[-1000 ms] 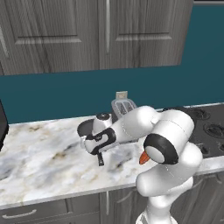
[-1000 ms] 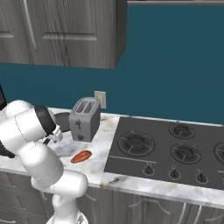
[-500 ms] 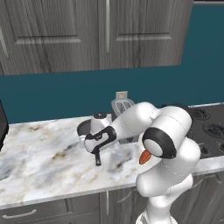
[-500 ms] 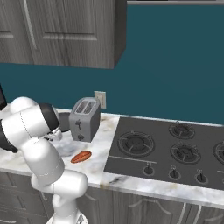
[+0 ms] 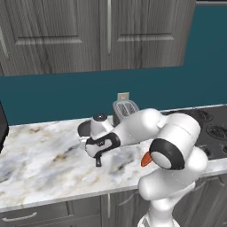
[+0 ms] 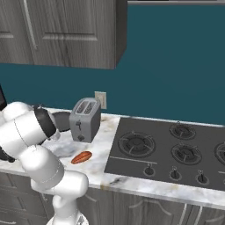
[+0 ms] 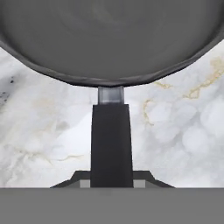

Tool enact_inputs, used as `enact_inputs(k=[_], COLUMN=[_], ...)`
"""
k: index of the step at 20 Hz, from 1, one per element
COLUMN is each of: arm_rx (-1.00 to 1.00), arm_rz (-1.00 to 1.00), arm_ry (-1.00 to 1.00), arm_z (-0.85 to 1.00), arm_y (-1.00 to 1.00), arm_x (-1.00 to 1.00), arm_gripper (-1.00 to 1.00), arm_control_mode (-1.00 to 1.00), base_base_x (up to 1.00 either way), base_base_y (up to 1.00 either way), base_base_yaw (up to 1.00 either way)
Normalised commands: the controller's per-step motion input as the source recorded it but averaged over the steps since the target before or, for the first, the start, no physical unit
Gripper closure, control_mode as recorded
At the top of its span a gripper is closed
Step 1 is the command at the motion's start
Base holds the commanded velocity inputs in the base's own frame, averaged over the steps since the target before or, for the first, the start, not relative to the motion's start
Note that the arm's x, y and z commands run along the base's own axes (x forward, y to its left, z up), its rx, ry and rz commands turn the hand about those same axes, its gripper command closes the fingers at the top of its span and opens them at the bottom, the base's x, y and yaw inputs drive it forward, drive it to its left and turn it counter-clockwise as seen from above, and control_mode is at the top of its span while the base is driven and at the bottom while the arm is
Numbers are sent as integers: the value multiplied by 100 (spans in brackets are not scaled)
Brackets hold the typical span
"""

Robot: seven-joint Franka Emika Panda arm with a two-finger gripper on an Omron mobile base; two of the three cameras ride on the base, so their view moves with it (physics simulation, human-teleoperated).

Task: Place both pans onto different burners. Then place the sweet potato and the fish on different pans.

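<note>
Clamping on the handle [image 7: 111, 144] of the first pan [image 7: 109, 39], the gripper [image 7: 111, 181] is sitting with its jaws drawn together on the black bar, well back from the bowl. In the hand view the handle is running straight up from between the fingertips to a short metal neck [image 7: 110, 95], where it is joining the pan's dark rim. Beneath it the marble counter [image 7: 183, 140] is showing, pale with tan veins.

From the left base view the gripper [image 5: 98, 156] is reaching low over the counter [image 5: 40, 164], and the pan [image 5: 85, 128] is lying just beyond the wrist, near the toaster [image 5: 125, 110].

Judging by its look, this pan is going to behave as a stiff, fairly heavy thing with all its weight out at the bowl, so a hold this far down the handle is likely asking it to droop or twist once lifted. The smooth bar may also be slippery; a grip closer to the neck would be steadier.

Farther on, the sweet potato [image 6: 81, 157] is lying on the counter in front of the toaster [image 6: 85, 119], and the burners [image 6: 136, 143] are waiting bare on the cooktop [image 6: 127, 165] beyond it.
</note>
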Motion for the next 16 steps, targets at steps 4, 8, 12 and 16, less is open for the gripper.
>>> enact_inputs(k=[4, 8, 12, 16], arm_rx=[2, 5, 2, 0], arm_rz=[0, 0, 1, 0], arm_ry=[-1, 0, 0, -3], arm_z=[62, 73, 77, 71], arm_y=[0, 4, 4, 0], arm_x=[-37, -42, -41, -53], arm_gripper=[100, 100, 100, 100], arm_control_mode=[-100, -100, -100, -100], base_base_x=[0, 0, 0, 0], base_base_y=[0, 0, 0, 0], base_base_yaw=[0, 0, 0, 0])
